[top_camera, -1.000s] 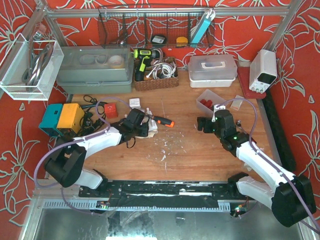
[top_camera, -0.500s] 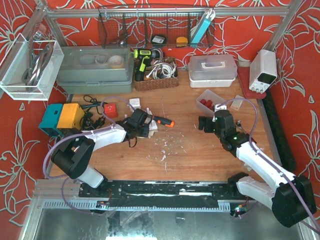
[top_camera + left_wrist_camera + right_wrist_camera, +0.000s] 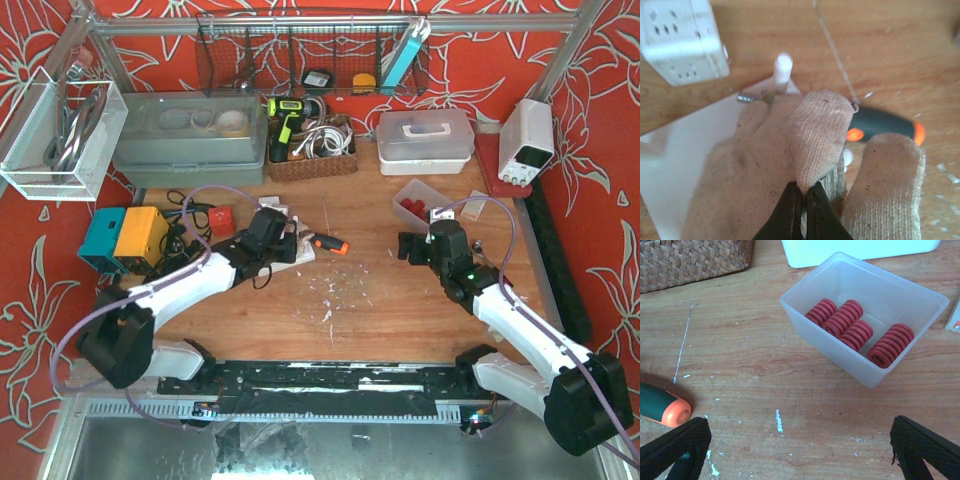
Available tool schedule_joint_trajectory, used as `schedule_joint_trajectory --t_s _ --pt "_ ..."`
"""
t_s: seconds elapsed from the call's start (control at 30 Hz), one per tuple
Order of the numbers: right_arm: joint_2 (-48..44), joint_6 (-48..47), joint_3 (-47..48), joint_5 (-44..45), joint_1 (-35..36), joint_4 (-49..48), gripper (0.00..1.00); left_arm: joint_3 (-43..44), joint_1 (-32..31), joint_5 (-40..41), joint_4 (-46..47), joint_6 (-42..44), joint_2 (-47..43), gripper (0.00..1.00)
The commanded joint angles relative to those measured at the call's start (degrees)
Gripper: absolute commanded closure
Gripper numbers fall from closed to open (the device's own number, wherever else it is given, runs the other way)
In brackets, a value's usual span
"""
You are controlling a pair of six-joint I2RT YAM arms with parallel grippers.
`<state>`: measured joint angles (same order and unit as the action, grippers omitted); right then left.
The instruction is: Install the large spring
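Several red coil springs (image 3: 850, 325) lie in a clear plastic bin (image 3: 920, 300), which the top view shows at the back right (image 3: 432, 191). My right gripper (image 3: 800, 440) hangs open over bare wood just in front of that bin, its fingertips (image 3: 675, 445) wide apart and holding nothing. My left gripper (image 3: 804, 187) is shut on a fold of a white knit work glove (image 3: 790, 140), which covers most of the left wrist view. From above, the left gripper (image 3: 280, 240) sits at the table's middle left over the glove (image 3: 303, 253).
An orange-and-black screwdriver (image 3: 885, 127) lies just right of the glove (image 3: 328, 243). A white sheet (image 3: 690, 145), a white peg (image 3: 782, 70) and a white socket block (image 3: 680, 40) lie beyond it. A wicker basket (image 3: 690, 260) and a white box (image 3: 855, 250) stand behind the bin.
My left gripper has closed on the glove, and has risen a little. The right arm has not moved.
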<state>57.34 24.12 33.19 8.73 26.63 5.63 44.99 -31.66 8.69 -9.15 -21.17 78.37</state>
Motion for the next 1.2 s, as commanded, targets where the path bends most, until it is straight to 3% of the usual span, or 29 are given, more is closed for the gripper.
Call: schedule_joint_trajectory --t_s 0.0,0.13,0.37,0.5,0.6,0.7,0.9,1.07,1.13,1.17 --pt "-0.6 -0.1 -0.6 1.3 0.3 0.9 0.02 0.9 -0.5 1.4 -1.6 -2.2 -8.4 1.00" --pt "-1.0 -0.1 -0.6 1.5 0.3 1.1 0.02 -1.5 -0.5 7.3 -1.2 -4.8 -18.1 1.00" --pt "-1.9 -0.1 -0.6 2.2 0.3 1.7 0.02 -10.9 -0.3 27.9 1.7 -12.3 -35.0 1.00" --pt "-2.1 -0.1 -0.7 2.3 0.3 1.6 0.02 -12.5 -0.1 40.5 -2.8 -17.3 -35.0 1.00" --pt "-1.9 -0.1 -0.6 2.1 0.3 1.6 0.02 -11.6 0.8 44.7 -11.1 -28.3 -30.9 1.00" --pt "-1.5 -0.1 -0.4 1.8 0.3 1.7 0.02 -12.1 3.7 45.2 -16.5 -38.3 -26.1 1.00" --pt "-1.5 -0.1 -0.1 2.0 0.3 2.0 0.01 -15.2 12.3 38.1 -19.1 -47.9 -18.1 1.00" --pt "-1.6 -0.3 -0.1 1.8 0.3 1.8 0.01 -16.2 14.2 36.1 -17.5 -47.7 -17.2 0.99" --pt "-1.8 -0.3 -0.1 1.3 0.3 1.3 0.01 -16.1 14.2 36.7 -17.4 -47.1 -18.2 0.77" --pt "-1.9 -0.3 -0.1 1.0 0.3 1.0 0.01 -16.1 14.2 37.0 -17.4 -46.6 -18.9 0.61"
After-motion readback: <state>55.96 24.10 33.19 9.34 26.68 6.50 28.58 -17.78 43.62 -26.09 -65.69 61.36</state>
